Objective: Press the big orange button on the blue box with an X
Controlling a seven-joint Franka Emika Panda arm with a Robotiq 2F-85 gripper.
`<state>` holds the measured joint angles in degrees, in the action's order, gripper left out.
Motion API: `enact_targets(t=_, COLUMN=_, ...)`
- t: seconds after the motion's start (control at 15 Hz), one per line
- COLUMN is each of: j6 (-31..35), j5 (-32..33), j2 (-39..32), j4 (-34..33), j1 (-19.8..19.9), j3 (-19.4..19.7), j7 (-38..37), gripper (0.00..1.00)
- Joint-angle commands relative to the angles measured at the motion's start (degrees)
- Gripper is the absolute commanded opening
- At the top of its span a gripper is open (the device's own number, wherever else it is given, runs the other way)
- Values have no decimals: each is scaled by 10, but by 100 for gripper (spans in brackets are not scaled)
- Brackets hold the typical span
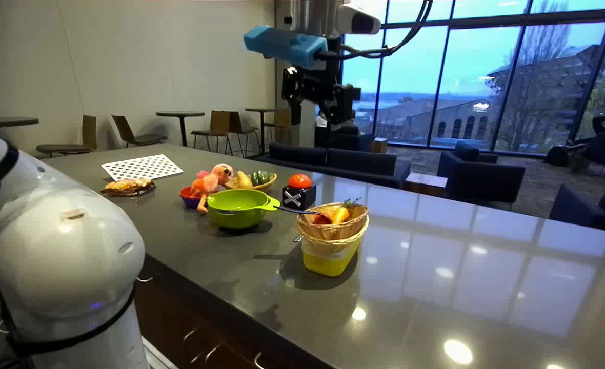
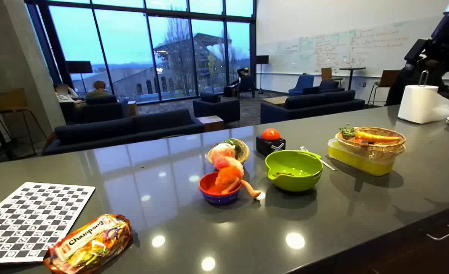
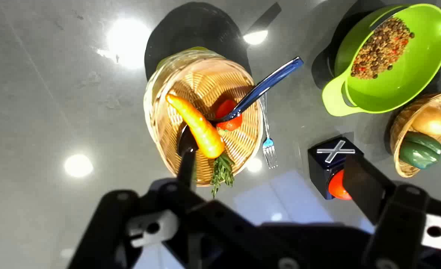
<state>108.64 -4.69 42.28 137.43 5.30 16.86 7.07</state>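
1. Tall windows (image 1: 410, 66) and a dark grey counter (image 1: 395, 328) are seen in both exterior views. A whiteboard (image 2: 285, 64), at 2 o'clock in an exterior view, is marked with handwriting (image 2: 325, 49) too faint to be read.
2. "Champong" can be read on a food packet (image 2: 91, 243) at 8 o'clock in that view; its smaller print cannot be made out. Beside it, a checkered board (image 2: 34, 220) is cut off by the left edge.
3. A white X (image 2: 277, 147) is borne by the dark blue box (image 2: 263, 146), on top of which the orange button (image 2: 271, 134) is mounted. From the green bowl (image 2: 294, 184), near it, the box is seen at 11 o'clock.
4. The jaws of the gripper (image 3: 269, 160) are spread wide apart in the wrist view, where part of the button is covered by the gripper. In an exterior view it is held high above the counter, well apart from the button.
5. At 10 o'clock from the box in the wrist view, a carrot (image 3: 198, 127) is held in a wicker basket (image 3: 239, 147). A red item (image 3: 225, 107) there is partly hidden by a blue utensil (image 3: 269, 85).
6. At 8 o'clock in an exterior view, the robot arm (image 1: 66, 246) is cut off by the frame.
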Motion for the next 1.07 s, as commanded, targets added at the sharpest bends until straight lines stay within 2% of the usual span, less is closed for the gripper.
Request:
enact_targets(t=0.0, j6=-2, j5=-8, j2=-3, j4=-2, j1=13, j3=-9, j7=8, gripper=100)
enact_targets(t=0.6, j6=20, j5=-6, j2=-5, j4=3, j1=15, j3=-14, j7=9, gripper=100)
enact_targets(t=1.0, j6=84, j5=-33, j2=-40, j4=4, j1=-48, j3=-53, j7=53, gripper=100)
